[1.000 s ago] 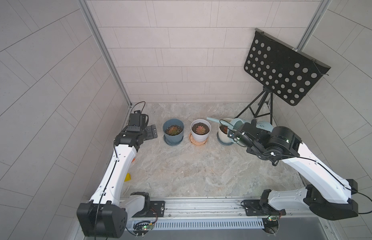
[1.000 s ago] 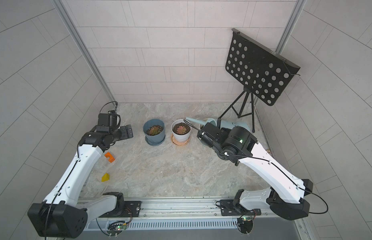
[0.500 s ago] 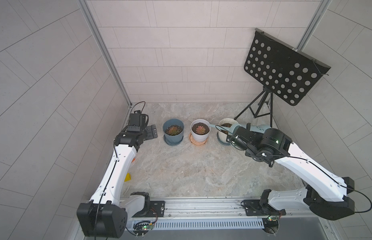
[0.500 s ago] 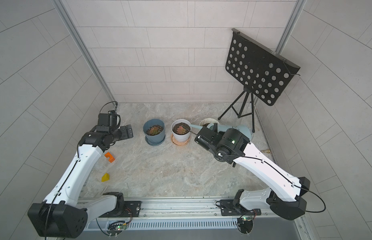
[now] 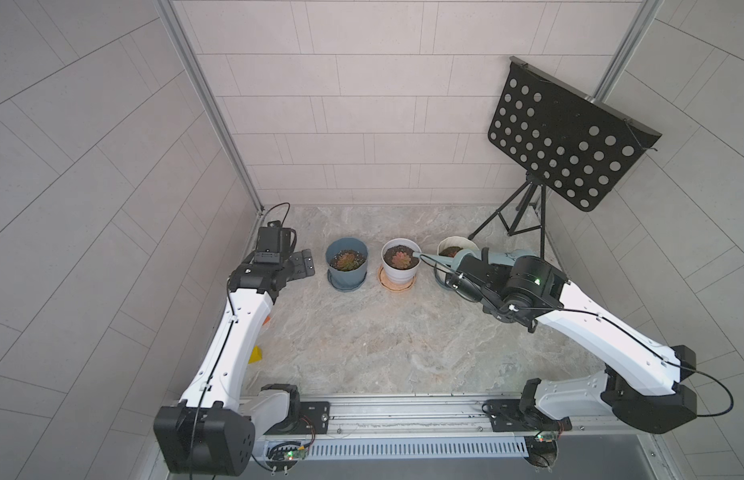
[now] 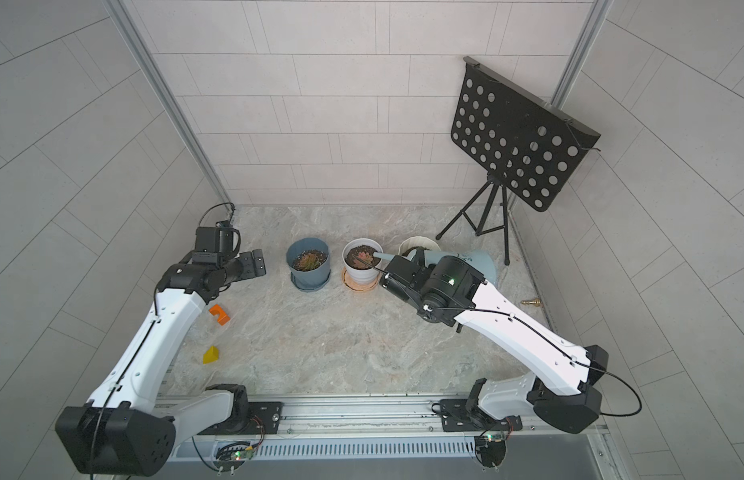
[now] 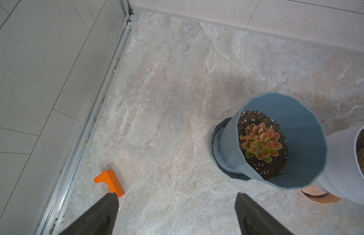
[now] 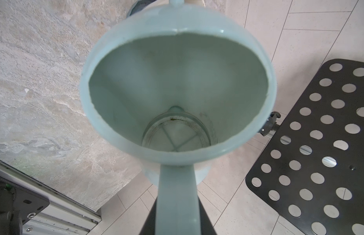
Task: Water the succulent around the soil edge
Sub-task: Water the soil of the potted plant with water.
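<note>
Pots (image 5: 345, 280) (image 5: 399, 275) (image 5: 455, 240) number three; right claw (image 8: 177, 219) clamps the one watering can (image 8: 108, 132), left claw (image 7: 176, 196) gapes empty.

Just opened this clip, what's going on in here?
The right gripper is shut on the handle of a pale blue watering can. The can is tipped, with its spout reaching the rim of the middle white pot, beside the succulent. No stream of water can be made out. The left gripper hangs open and empty near the blue pot, touching nothing.
</note>
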Controlling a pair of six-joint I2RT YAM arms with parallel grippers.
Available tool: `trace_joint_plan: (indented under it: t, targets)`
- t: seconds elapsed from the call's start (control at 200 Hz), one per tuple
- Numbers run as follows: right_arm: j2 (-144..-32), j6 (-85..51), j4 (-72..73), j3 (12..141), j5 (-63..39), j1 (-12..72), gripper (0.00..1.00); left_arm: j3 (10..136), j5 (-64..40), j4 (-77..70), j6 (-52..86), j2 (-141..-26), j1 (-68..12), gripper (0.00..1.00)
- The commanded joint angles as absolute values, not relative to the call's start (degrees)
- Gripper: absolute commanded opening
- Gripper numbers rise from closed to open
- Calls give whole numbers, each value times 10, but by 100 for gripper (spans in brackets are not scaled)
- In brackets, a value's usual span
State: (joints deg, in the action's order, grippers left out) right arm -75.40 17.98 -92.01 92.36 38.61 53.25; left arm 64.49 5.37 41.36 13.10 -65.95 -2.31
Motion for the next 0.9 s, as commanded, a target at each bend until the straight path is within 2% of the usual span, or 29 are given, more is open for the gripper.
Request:
trace_joint_plan:
  t: [0.0, 0.896]
  targets:
    - [-754, 176, -1025, 939, 423, 535, 0, 644, 52, 410, 134, -654, -20, 97]
    - [-814, 196, -1010, 991, 441, 516, 0, 647, 42, 410, 136, -653, -19, 97]
